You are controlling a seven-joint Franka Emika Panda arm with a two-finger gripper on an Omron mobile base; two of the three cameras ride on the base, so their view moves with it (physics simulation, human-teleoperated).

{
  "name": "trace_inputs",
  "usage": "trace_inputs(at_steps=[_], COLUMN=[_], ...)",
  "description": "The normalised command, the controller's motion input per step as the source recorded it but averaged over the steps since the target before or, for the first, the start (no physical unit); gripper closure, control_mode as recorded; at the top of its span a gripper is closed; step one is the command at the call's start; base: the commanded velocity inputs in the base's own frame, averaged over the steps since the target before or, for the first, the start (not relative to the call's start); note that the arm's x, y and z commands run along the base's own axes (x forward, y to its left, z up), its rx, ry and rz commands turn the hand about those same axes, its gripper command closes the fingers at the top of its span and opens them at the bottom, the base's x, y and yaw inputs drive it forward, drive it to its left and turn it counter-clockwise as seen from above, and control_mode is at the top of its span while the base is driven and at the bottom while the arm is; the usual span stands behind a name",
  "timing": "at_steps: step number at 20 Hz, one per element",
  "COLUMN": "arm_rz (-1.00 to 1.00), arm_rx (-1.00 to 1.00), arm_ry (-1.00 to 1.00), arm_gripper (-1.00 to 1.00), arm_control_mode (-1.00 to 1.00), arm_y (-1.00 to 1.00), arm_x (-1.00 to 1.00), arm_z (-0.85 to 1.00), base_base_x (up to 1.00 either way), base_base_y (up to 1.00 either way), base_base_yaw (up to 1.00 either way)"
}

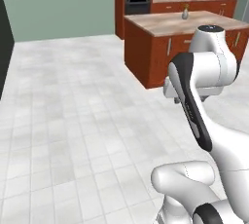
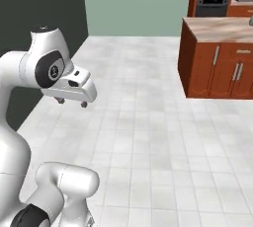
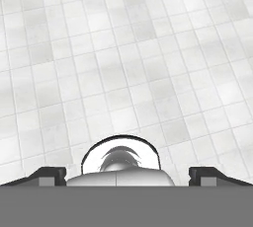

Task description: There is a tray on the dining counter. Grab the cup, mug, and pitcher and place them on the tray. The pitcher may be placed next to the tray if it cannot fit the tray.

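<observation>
The two-finger pincer (image 2: 72,102) hangs wide apart and empty above the pale grey tiled floor (image 1: 73,121). Far off, a small grey vase with a yellow-green plant stands upright on the beige marbled desk (image 1: 165,23) with red-brown cabinets.

The floor (image 3: 128,58) of pale grey and white tiles runs from the 12 o'clock edge down past the middle, its grid lines slanting a little toward 11 o'clock. Some tiles are lighter, some a shade darker, in a loose patchwork. At 7 o'clock and 5 o'clock the two dark fingertips (image 3: 47,175) of the gripper (image 3: 128,176) rise, set wide apart, with a rounded white and grey part of the robot between them. Nothing is held.
</observation>
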Motion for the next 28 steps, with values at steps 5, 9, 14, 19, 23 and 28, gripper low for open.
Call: trace_inputs(at_steps=[5, 9, 14, 19, 23, 28], arm_rz=[0.0, 0.0, 0.0, 0.0, 0.0, 0.0], arm_rx=[0.0, 0.0, 0.0, 0.0, 0.0, 0.0], arm_ry=[0.0, 0.0, 0.0, 0.0, 0.0, 0.0], arm_gripper=[-1.0, -1.0, -1.0, -1.0, -1.0, -1.0], arm_control_mode=[1.0, 1.0, 1.0, 1.0, 1.0, 1.0], arm_y=[0.0, 0.0, 0.0, 0.0, 0.0, 0.0], arm_x=[0.0, 0.0, 0.0, 0.0, 0.0, 0.0], arm_z=[0.0, 0.0, 0.0, 0.0, 0.0, 0.0], base_base_x=[1.0, 1.0, 1.0, 1.0, 1.0, 1.0], base_base_y=[0.69, 0.71, 0.71, 0.67, 0.63, 0.47], base_base_yaw=[-0.03, -0.03, -0.03, -0.03, -0.03, -0.03])
